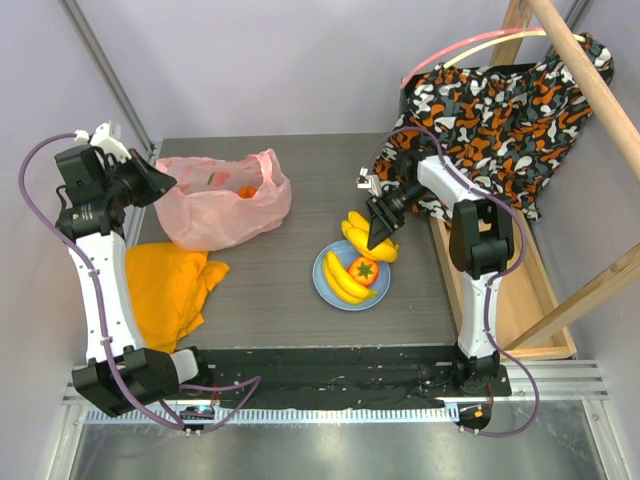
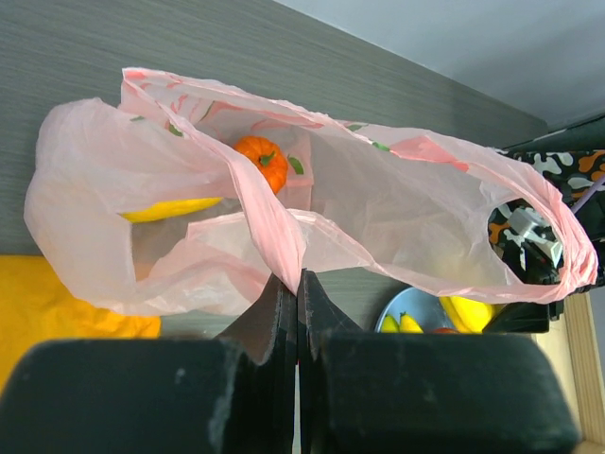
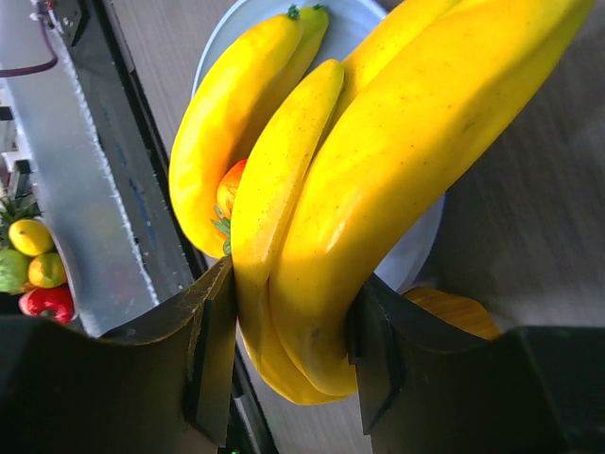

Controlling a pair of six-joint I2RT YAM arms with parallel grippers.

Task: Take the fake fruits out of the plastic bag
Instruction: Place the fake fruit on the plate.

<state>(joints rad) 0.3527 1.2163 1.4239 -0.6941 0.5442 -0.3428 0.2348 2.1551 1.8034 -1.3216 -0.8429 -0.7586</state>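
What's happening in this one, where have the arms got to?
The left pincer is pinched shut on the rim of the pink plastic bag. The right pincer grips a yellow banana bunch at the far edge of the light-blue plate, where a second banana bunch and an orange green-topped fruit already lie. An orange ridged fruit and something yellow remain inside the bag.

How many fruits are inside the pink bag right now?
2. An orange ridged fruit sits in the open mouth of the pink bag; a yellow fruit shows nearby, behind a fold of film. Folds may hide more.
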